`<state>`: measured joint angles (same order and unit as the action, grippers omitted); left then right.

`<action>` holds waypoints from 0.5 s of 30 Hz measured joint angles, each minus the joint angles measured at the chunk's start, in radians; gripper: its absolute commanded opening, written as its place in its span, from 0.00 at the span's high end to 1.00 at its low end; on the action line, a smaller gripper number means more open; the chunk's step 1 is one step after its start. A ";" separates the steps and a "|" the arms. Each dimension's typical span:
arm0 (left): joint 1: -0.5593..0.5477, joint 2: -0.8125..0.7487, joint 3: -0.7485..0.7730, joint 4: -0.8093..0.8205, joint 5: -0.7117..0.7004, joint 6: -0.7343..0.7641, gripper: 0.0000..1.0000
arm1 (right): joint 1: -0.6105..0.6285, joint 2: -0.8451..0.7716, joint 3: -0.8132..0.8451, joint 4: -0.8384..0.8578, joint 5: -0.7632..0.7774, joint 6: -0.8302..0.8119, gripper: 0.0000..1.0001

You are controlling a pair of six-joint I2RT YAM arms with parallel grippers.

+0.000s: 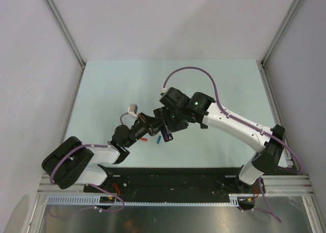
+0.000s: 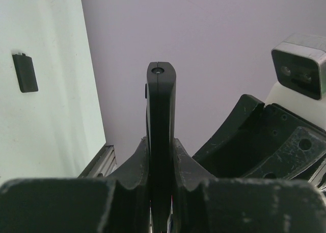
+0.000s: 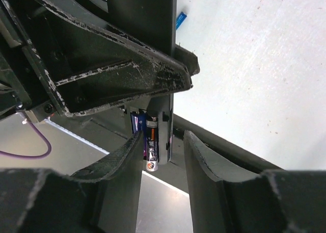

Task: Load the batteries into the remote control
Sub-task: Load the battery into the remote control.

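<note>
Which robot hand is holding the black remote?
The left gripper: its fingers are clamped on the remote, which stands edge-on between them. The right gripper is open, next to the batteries in the remote's back.

Nothing legible appears in any of the three views. The nearest thing to writing is on the battery (image 3: 151, 141) sitting in the recess of the remote control (image 3: 147, 19), at the lower middle of the right wrist frame. Its wrapper carries small pale marks above a purple band, but the print is too small and blurred to make out.
</note>
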<state>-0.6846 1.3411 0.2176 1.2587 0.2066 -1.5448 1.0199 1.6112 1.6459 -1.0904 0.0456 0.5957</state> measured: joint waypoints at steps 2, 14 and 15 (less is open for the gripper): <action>-0.001 0.000 0.000 0.008 0.005 -0.003 1.00 | 0.000 0.000 0.007 0.002 0.000 0.000 0.57; -0.002 0.001 0.000 0.032 0.010 -0.026 1.00 | 0.009 -0.044 0.022 0.017 0.038 0.007 0.56; 0.000 0.002 0.000 0.034 0.014 -0.027 1.00 | 0.010 -0.074 0.005 0.045 0.048 0.007 0.56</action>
<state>-0.6846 1.3426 0.2176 1.2930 0.2211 -1.5723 1.0298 1.5368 1.6512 -1.0454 0.0937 0.6025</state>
